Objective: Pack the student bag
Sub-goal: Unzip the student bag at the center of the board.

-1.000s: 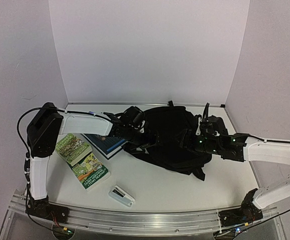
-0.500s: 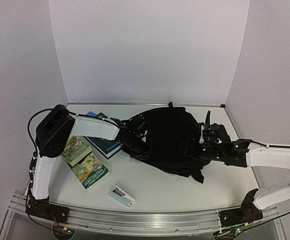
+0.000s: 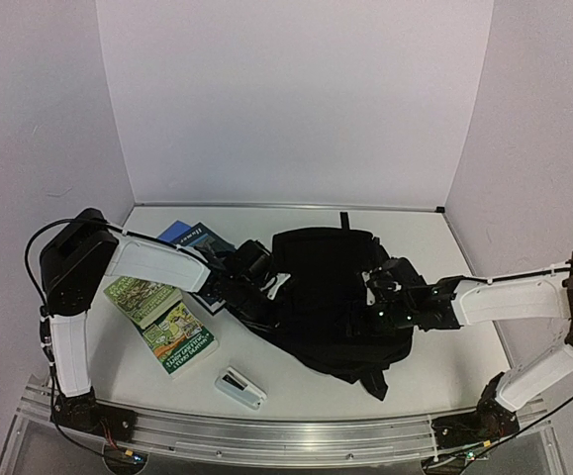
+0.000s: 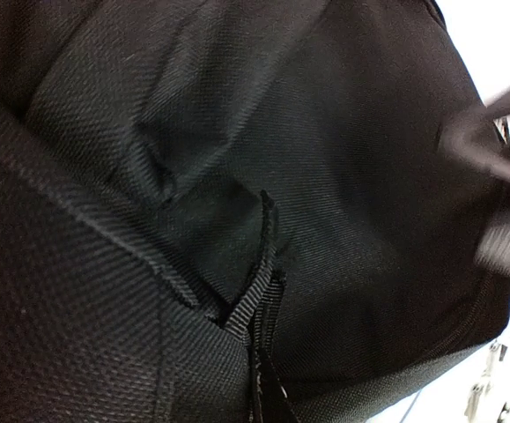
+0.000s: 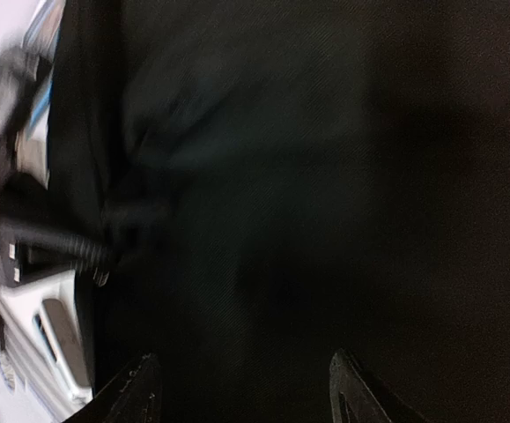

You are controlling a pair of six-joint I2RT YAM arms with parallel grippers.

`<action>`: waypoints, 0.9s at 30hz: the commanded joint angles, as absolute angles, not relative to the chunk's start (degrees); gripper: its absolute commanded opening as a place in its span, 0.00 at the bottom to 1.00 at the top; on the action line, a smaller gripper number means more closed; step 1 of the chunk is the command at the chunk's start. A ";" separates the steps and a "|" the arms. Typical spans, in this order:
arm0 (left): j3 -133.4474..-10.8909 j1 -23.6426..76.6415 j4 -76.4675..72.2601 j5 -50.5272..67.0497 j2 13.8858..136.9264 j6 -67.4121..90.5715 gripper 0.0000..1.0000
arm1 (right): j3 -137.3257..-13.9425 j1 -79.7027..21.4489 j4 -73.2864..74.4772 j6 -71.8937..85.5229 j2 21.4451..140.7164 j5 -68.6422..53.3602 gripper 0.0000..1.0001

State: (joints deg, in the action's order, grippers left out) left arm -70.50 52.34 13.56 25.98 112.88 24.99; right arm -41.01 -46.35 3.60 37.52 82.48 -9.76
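Note:
The student bag, a large soft black backpack, lies crumpled in the middle of the table. My left gripper sits at its left edge. In the left wrist view black fabric fills the frame, and the left gripper is shut on a black webbing strap of the bag. My right gripper hovers over the bag's right half. In the right wrist view the right gripper is open, its fingertips wide apart just above dark fabric, with nothing between them.
Two green books lie overlapping at the left, with a blue book behind them, partly under my left arm. A small white and grey object lies near the front edge. Walls close in at the left, back and right.
My left gripper has shut on the bag's strap. The bag and both grippers have shifted toward the front of the table, and more of the blue book shows.

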 commanded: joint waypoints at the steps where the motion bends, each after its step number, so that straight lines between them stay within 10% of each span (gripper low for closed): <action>1: -74.31 51.43 9.34 28.11 113.47 17.50 0.00 | -39.98 -52.44 2.04 39.98 83.31 -14.11 0.64; 14: -79.39 47.70 0.44 30.99 118.44 20.78 0.15 | -42.83 -65.89 -19.16 54.29 94.79 -14.68 0.54; 27: -73.36 49.35 12.28 13.84 106.33 24.49 0.86 | -41.84 -60.27 -0.09 51.77 74.11 5.04 0.72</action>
